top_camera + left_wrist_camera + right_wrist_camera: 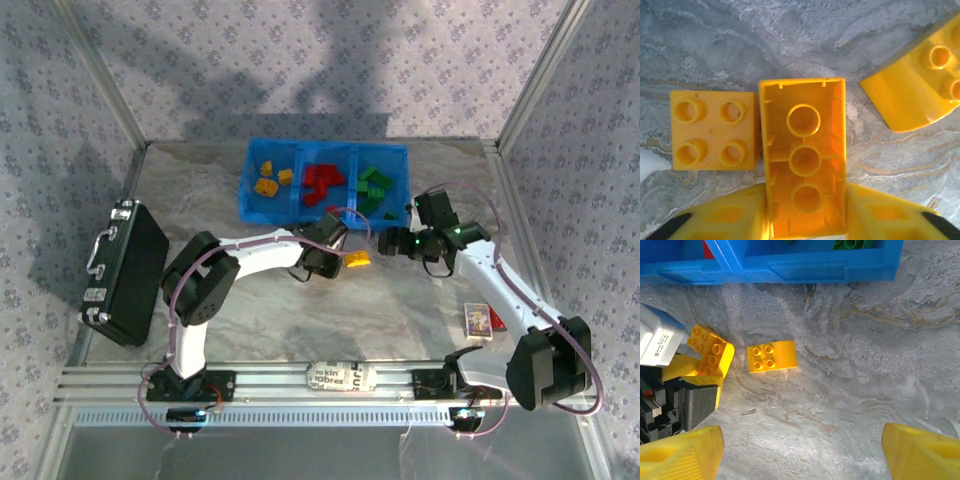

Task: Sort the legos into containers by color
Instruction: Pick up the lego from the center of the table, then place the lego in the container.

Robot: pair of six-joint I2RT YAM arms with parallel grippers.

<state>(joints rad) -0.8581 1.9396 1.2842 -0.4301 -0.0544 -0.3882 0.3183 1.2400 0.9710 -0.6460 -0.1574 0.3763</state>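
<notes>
- Upturned, the hollow yellow lego is clamped in the left gripper, just beside a square yellow lego.
- Wide open and empty, the right gripper has a wrist view adding the blue bin beyond a curved yellow lego.

The marbled counter is carrying a blue bin at its far edge; a black case is lying left, yellow legos are resting mid-counter, and a small box is sitting right.

Black hard case with a handle sits at 9 o'clock on the marble table, right by the left edge. There's a little red-and-purple box around 4 o'clock. Some white printed label thing lies on the metal rail at 6 o'clock.
</notes>
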